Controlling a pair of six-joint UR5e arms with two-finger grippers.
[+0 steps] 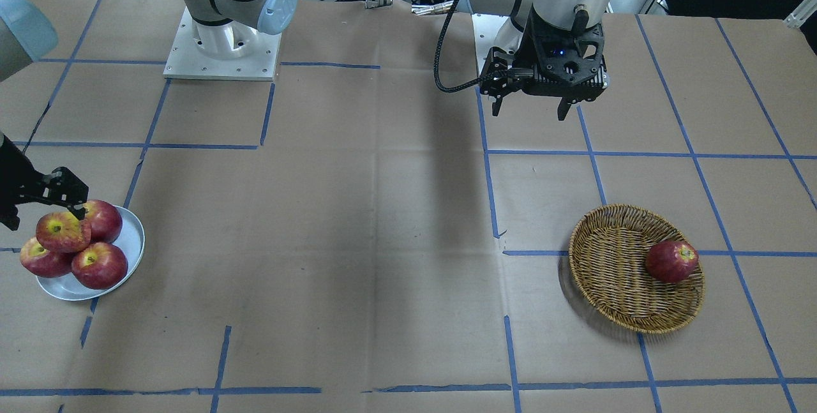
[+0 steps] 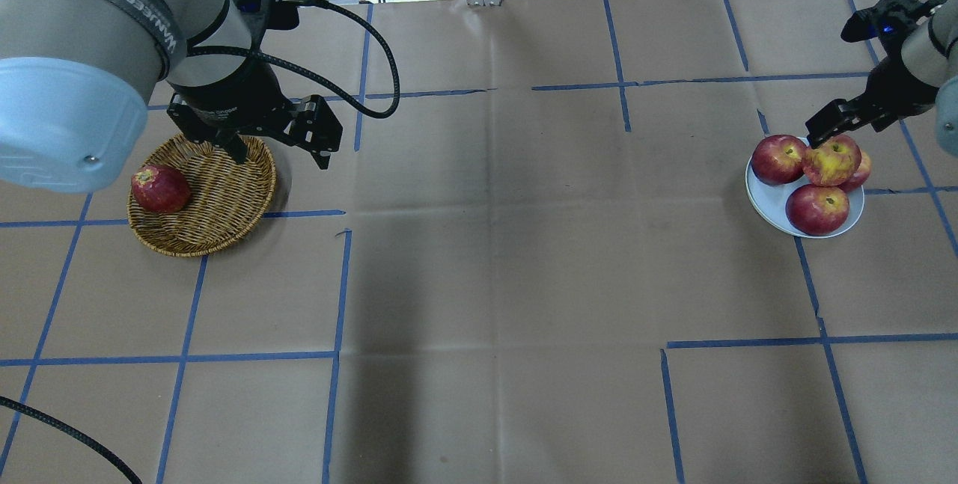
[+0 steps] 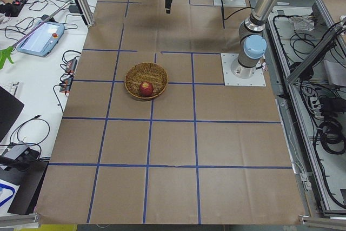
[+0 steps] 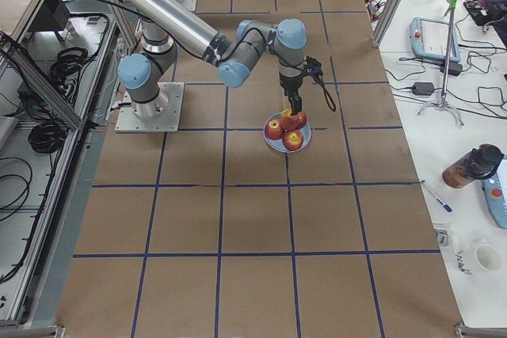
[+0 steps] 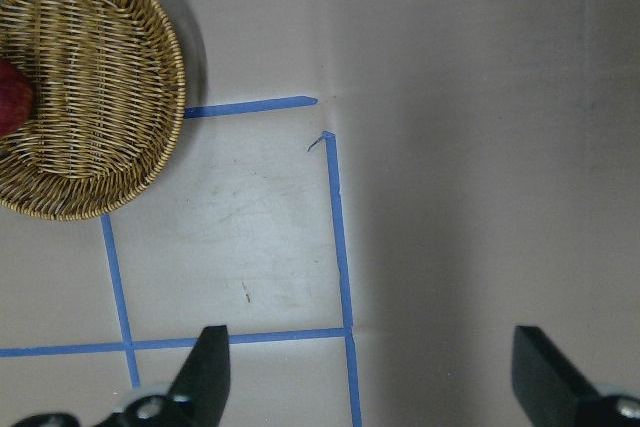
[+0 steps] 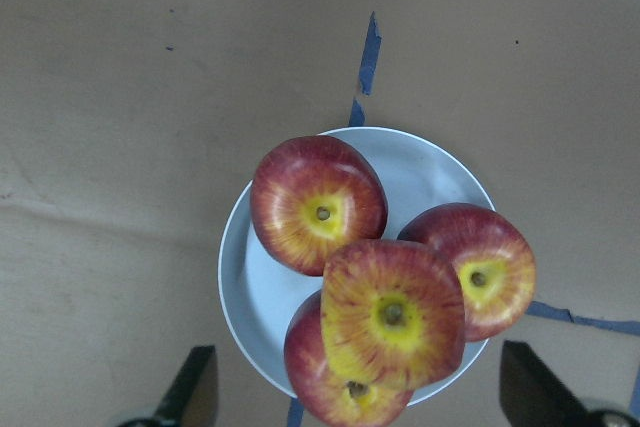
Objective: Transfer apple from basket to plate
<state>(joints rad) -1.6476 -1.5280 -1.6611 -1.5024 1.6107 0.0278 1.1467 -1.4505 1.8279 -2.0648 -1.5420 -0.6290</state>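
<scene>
"Wicker basket [image 1: 613, 215] on the robot's left side of the surface [image 1: 383, 240]: what does it hold?" asks the first.

"One dark red apple [image 1: 671, 261], lying near the rim," says the second. "The left wrist view cuts it to a sliver at the frame's edge. The front view shows it whole."

"And the apple [image 6: 393, 312] with the yellow patch?"

"It is at the plate [image 6: 420, 172], well apart from the basket, on the robot's right. The right wrist view looks straight down into its stem hollow. The front view adds what that one hides: it rests on top of the three redder apples [image 6: 318, 209], not on the plate itself."

"The right pincer [image 6: 357, 367]?"

"Its jaws stand wide apart, one on each side of the pile in the wrist view, gripping nothing. From the front, one fingertip [image 1: 80, 212] sits right at the apple's upper edge. It does not touch the apple."

"The left pincer [image 1: 530, 113]?"

"Apart as well, and empty. In the overhead view it overlaps the basket's rim, while the front view shows it raised, between the robot's base and the basket."
</scene>
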